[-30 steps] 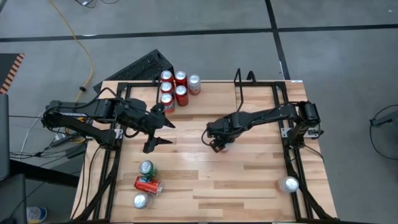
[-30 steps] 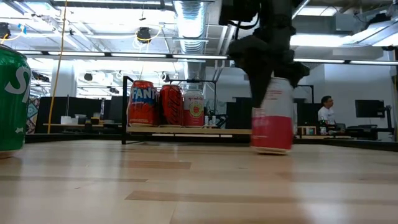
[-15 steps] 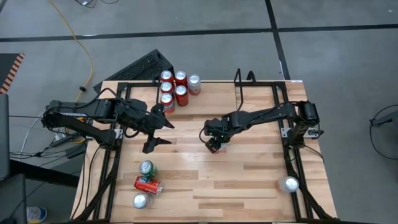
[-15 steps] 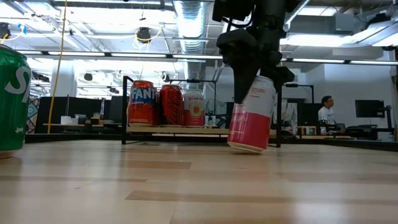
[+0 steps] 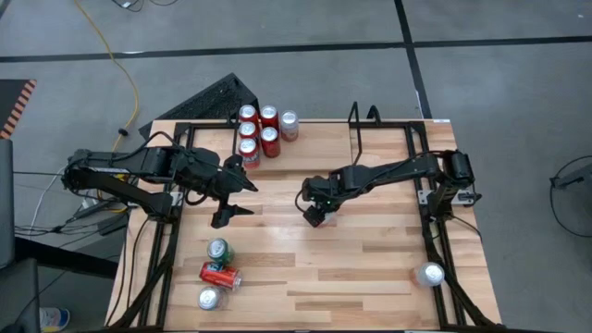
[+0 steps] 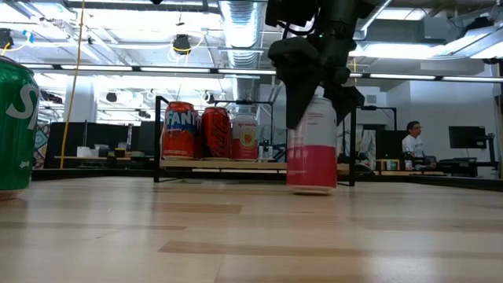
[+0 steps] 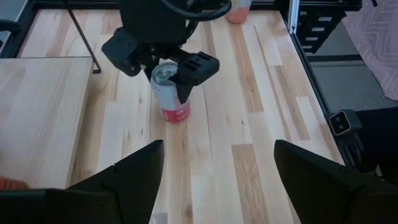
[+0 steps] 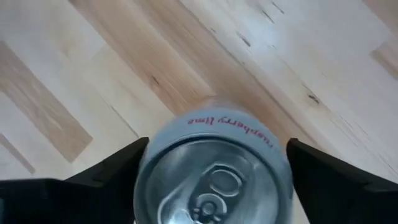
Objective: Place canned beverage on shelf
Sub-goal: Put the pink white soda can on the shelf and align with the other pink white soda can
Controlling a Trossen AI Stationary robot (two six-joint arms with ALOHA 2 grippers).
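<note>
The pink can is set upright mid-frame on the worktop; the right hand appears to be loosening, the left hand open. Regrasping toward the shelf is needed.

Bright, even overhead light from ceiling strip lamps; soft shadows on the pale wooden table; near green can blurred.

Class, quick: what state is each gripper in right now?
Left gripper: open, empty, over the table's left side.
Right gripper: jaws around the upright pink-and-white can mid-table; whether still gripping cannot be told.
</note>
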